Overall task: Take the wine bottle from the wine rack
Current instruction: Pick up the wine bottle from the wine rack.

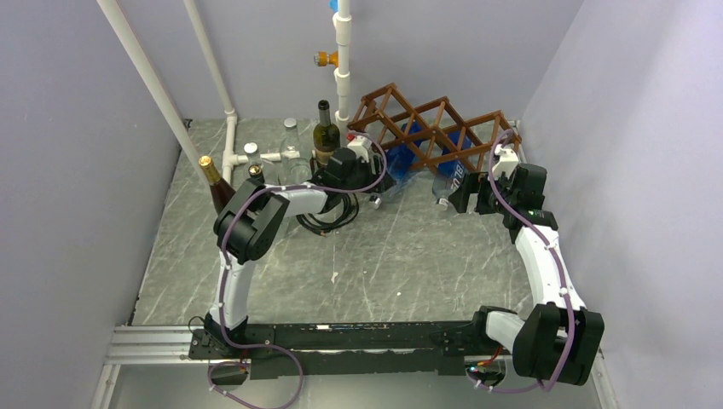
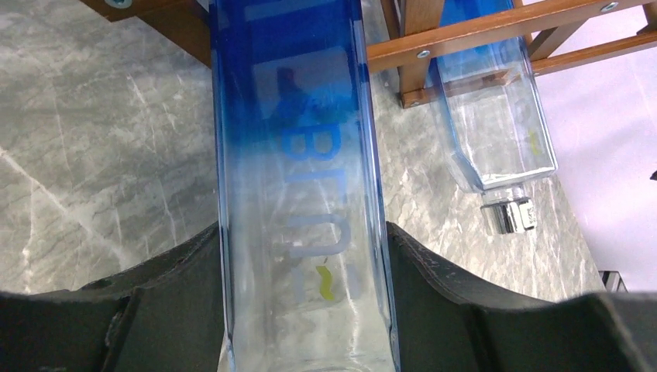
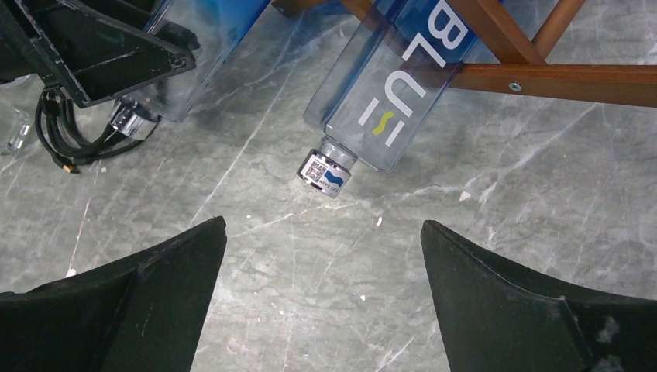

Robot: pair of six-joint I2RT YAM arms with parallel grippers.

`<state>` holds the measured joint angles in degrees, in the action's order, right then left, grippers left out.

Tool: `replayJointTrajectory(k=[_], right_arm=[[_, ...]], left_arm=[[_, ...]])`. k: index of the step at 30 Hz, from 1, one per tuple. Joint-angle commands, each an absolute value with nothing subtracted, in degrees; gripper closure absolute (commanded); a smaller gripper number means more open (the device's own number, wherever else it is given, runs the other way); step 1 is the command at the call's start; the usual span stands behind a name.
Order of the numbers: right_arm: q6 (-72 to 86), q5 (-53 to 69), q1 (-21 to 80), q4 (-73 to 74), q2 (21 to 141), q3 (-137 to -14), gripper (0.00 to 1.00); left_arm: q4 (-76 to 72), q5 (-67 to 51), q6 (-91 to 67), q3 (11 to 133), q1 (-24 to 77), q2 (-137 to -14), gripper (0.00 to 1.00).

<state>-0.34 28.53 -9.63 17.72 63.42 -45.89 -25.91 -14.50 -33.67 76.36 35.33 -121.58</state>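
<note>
Counted one wine rack (image 1: 430, 128). Found left gripper (image 2: 302, 229) clamped on left bottle (image 2: 294, 116), poking neck-first from rack's left end. Found right gripper (image 3: 322, 223) spread wide, empty, just before right bottle (image 3: 391, 85), further right along rack. Tallied two blue-tinted bottles total.

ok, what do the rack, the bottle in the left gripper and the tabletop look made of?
Wine rack: wood, brown slats with a slight varnished sheen, joined with metal-looking screws.
Blue bottle: clear glass or hard plastic, can't tell which; glossy, see-through, blue tint fading to clear.
Table: grey marble look with white veins, fairly matte; real stone or printed laminate, can't tell.
</note>
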Motion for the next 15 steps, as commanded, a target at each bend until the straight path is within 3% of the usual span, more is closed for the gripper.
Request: replayJointTrajectory(k=[1, 15], right_arm=[[-2.9, 31.8, -10.0, 17.8, 62.8, -46.3, 0.0], [-3.5, 32.6, -10.1, 18.6, 62.7, -46.7, 0.0]], left_arm=[[-34.5, -13.6, -31.7, 75.4, 35.2, -114.6, 1.0], [-34.9, -13.0, -30.1, 70.4, 35.2, -108.6, 1.0]])
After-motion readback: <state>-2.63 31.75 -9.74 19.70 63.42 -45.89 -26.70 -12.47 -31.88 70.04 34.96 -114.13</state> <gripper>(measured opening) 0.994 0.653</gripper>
